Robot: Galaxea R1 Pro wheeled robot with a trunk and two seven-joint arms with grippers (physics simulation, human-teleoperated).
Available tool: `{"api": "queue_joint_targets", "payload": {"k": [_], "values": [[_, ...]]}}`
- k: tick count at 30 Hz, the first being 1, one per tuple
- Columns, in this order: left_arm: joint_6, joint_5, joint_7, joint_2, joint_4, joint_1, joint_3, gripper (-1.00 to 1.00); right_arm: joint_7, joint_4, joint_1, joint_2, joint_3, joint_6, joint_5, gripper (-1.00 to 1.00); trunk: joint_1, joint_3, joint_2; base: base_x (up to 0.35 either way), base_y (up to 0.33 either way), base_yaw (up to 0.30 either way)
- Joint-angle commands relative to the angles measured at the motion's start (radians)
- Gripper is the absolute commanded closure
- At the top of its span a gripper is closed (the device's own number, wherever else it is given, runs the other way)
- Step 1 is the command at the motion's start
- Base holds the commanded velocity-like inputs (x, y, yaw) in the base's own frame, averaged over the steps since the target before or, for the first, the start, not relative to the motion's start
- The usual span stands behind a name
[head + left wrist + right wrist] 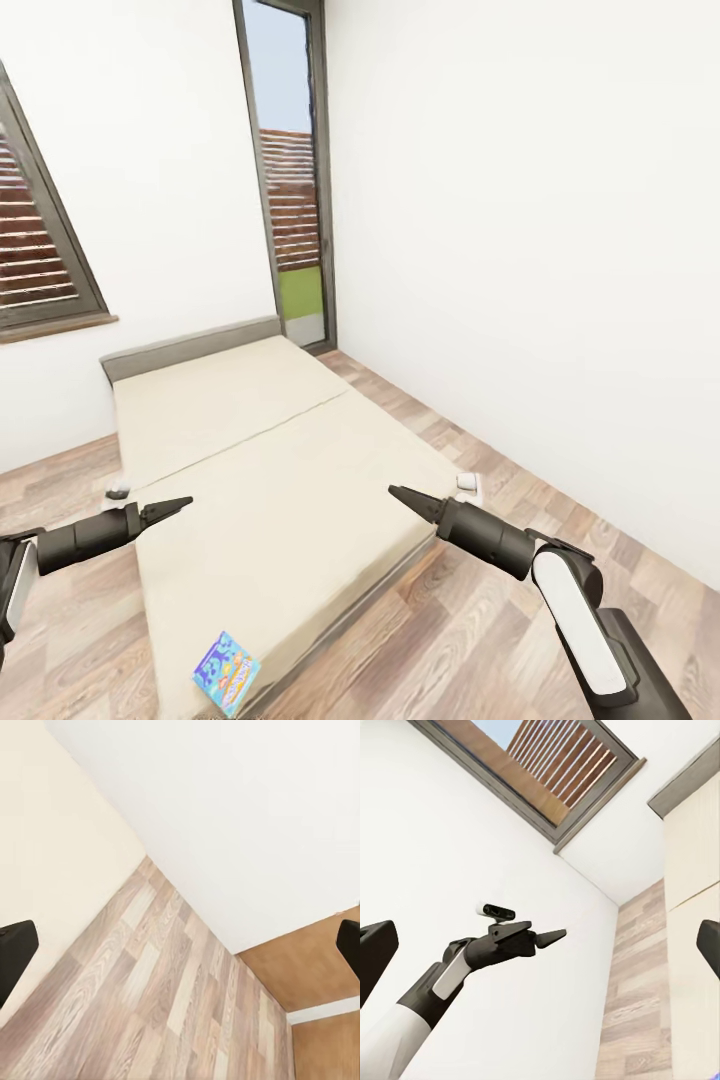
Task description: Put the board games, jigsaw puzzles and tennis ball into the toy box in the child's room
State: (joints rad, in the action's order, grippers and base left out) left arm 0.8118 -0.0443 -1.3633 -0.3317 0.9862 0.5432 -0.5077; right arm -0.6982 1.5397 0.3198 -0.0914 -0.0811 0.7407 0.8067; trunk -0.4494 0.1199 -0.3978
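**Colours around the bed**

The bed [270, 470] is plain beige with a grey headboard [190, 347]. At its near corner lies a blue board game [226, 672] printed orange-yellow. Beside the bed, pale wood-plank floor [470, 610]; behind it, white walls [520, 220] and a dark-framed window [290, 170].

Bed [270, 470]: low, beige mattress in two sections, grey headboard at far end under the window wall | on it: one small blue board game [226, 672] with orange-yellow print, lying flat at the near corner closest to me | rest of mattress bare | bed stands on wood-plank floor [470, 640].
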Motion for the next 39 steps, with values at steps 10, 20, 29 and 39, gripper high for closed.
{"api": "queue_joint_targets", "payload": {"k": [10,20,29,39], "values": [[0.010,-0.005,-0.007,0.000,0.000,0.001,-0.002,-1.00,0.005,0.000,0.001,-0.001,-0.001,0.006,0.006,-1.00,-0.001,0.002,-0.002,0.000,0.000,0.207],[0.010,-0.005,-0.005,0.000,0.000,0.001,-0.002,-1.00,0.007,0.000,0.001,-0.001,-0.002,0.006,0.006,-1.00,-0.001,0.002,-0.002,0.000,-0.001,0.207],[0.010,-0.005,-0.005,0.000,0.000,0.001,-0.002,-1.00,0.008,0.000,0.001,-0.001,-0.002,0.006,0.006,-1.00,-0.001,0.002,-0.002,0.000,-0.073,0.207],[0.010,-0.005,-0.005,0.000,0.000,0.001,-0.002,-1.00,0.008,0.000,0.001,-0.001,-0.002,0.006,0.006,-1.00,-0.001,0.002,-0.002,0.000,-0.051,0.207]]}}
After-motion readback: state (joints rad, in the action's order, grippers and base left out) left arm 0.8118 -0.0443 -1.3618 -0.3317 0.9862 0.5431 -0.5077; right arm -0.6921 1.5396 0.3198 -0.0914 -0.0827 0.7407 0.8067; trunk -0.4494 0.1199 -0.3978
